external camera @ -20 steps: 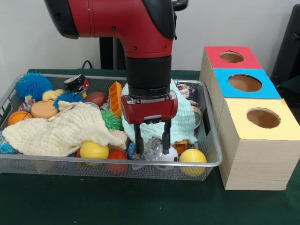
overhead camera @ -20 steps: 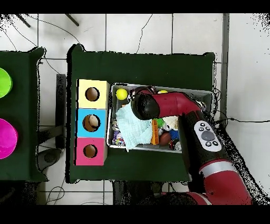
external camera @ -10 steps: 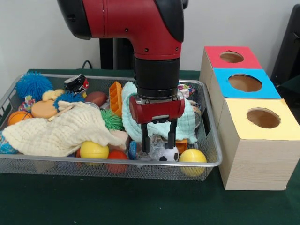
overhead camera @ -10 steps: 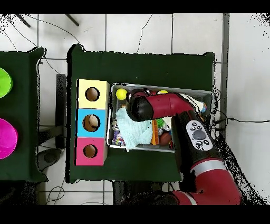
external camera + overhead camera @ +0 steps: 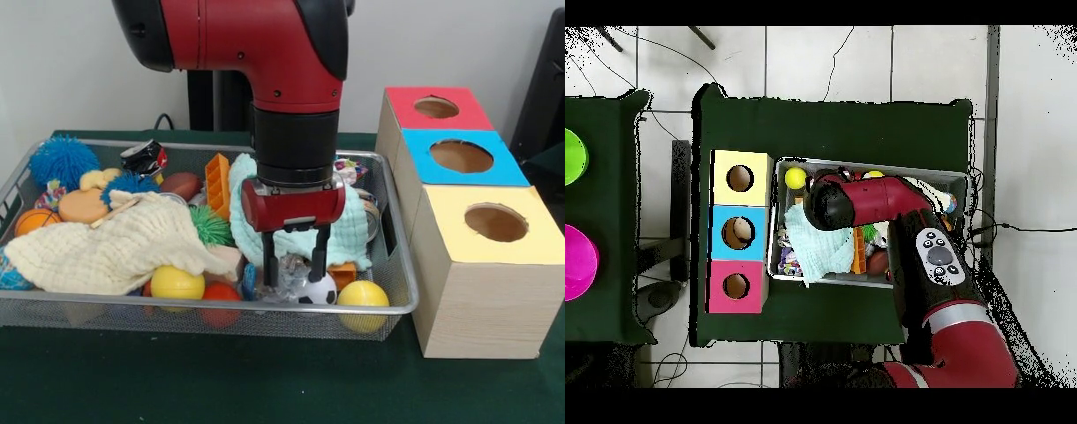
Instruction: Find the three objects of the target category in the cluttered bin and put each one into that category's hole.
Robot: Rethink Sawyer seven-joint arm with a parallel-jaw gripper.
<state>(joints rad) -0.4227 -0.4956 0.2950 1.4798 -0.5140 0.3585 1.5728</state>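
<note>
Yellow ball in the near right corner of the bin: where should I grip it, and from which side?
Grip the yellow ball across its middle, coming straight down from above. It sits against the basket rim, with the small soccer ball beside it, so a sideways approach looks blocked; its top is bare. The gripper hangs just beside it.

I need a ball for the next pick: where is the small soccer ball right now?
In the front view, the soccer ball sits at the bin's near edge, right of centre, beside the yellow ball, just right of the gripper.
</note>
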